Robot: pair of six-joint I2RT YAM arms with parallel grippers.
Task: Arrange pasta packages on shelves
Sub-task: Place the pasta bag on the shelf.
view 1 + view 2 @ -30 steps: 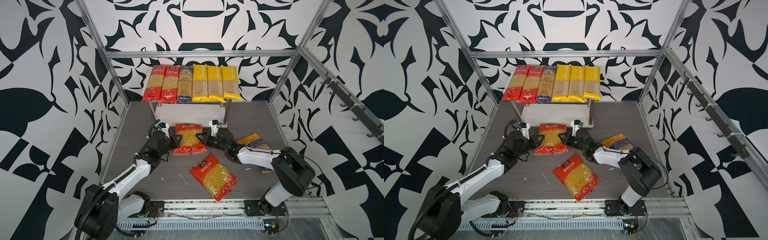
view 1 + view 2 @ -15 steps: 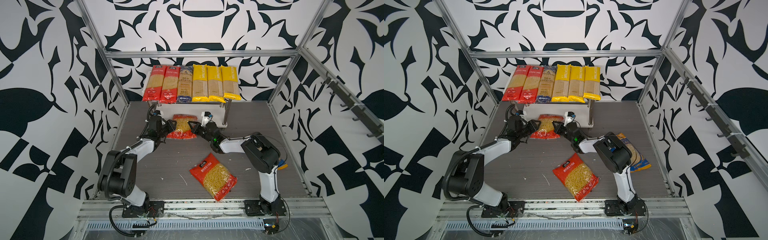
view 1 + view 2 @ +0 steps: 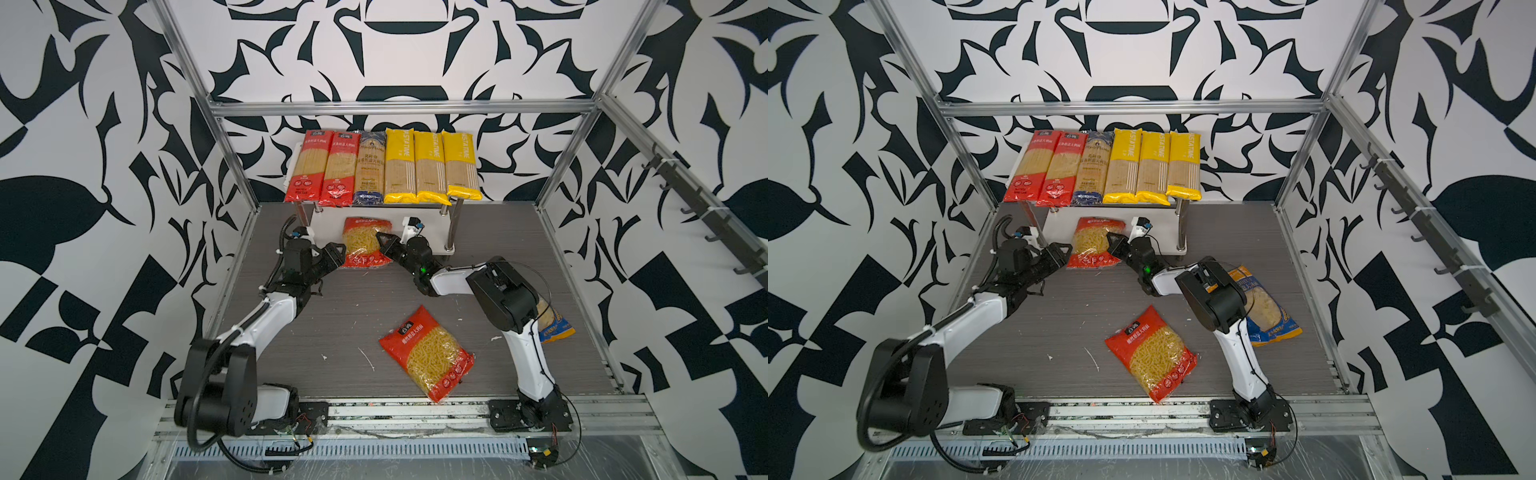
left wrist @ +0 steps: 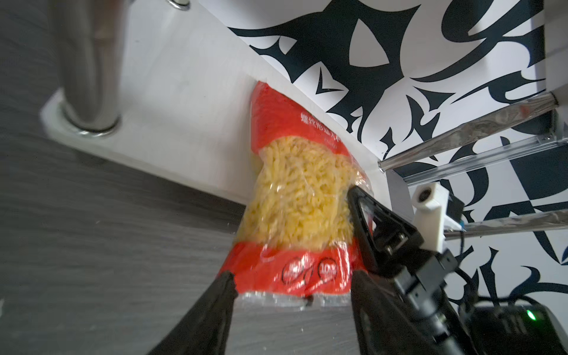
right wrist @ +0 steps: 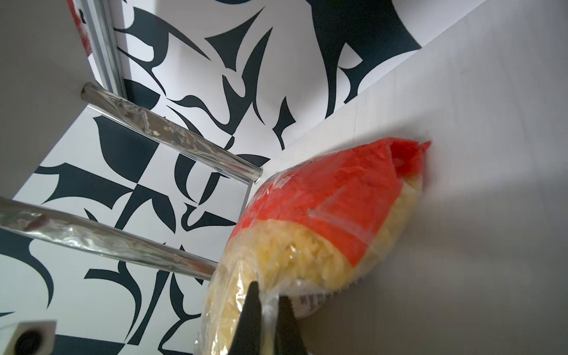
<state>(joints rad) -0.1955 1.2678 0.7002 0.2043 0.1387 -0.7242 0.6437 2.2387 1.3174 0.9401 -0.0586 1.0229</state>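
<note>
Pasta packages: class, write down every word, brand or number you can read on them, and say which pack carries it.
"PASTATIME": on each of the three yellow spaghetti packs.
Chinese characters on the red spaghetti packs, the held fusilli bag and the loose fusilli bag: too small or blurred to read.
Brand on the dark-blue spaghetti pack: too small.
Print on the blue-orange bag: too small.

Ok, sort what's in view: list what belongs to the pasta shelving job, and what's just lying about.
Job: rack; six spaghetti packs on top; fusilli bag partly on the lower board, pinched by the right claw; fusilli bag on the table; blue-orange bag.
Lying about: white scraps on it; wall hooks.
</note>
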